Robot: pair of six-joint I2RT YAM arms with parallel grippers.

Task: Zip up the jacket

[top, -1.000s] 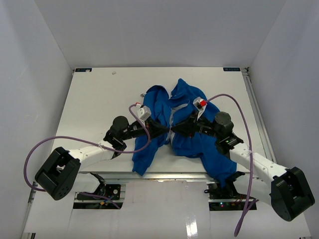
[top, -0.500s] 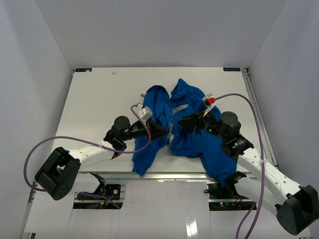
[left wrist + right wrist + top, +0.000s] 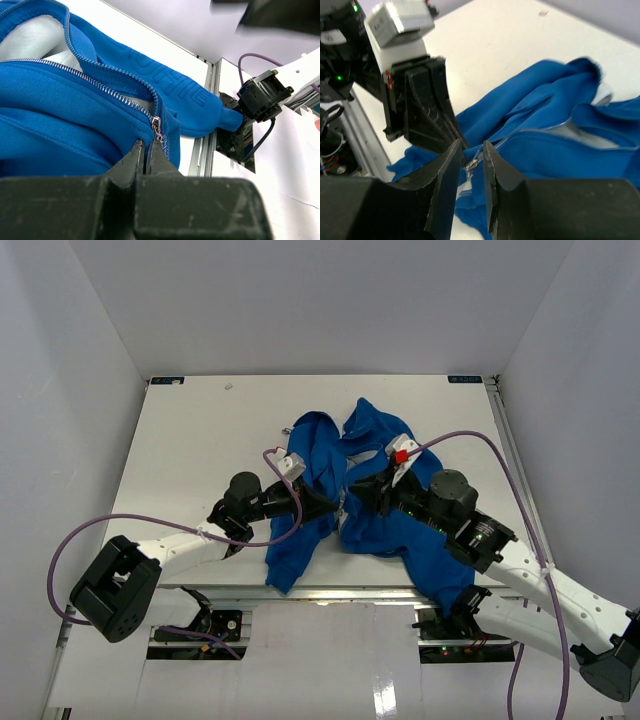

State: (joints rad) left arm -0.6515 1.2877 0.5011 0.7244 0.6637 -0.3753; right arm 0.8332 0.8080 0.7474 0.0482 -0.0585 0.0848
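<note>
The royal-blue jacket [image 3: 312,452] lies crumpled at the middle of the table, its front partly open and showing pale lining [image 3: 35,40]. My left gripper [image 3: 336,505] is shut on the jacket's bottom hem just below the metal zipper slider [image 3: 156,124]; in the left wrist view its tips [image 3: 147,144] are pressed together on the fabric. My right gripper [image 3: 362,496] is open, facing the left one. In the right wrist view its tips [image 3: 471,144] stand either side of the slider [image 3: 473,162], apart from it. The zipper teeth [image 3: 540,131] run open above.
The white table [image 3: 200,430] is walled on three sides. One sleeve hangs over the metal rail [image 3: 330,592] at the near edge. A small object [image 3: 288,429] lies by the jacket's far left. Purple cables [image 3: 470,440] loop off both wrists.
My right arm drew back and up from the zipper, then came back in close to the slider with its jaws open. My left gripper has kept its hold and place.
</note>
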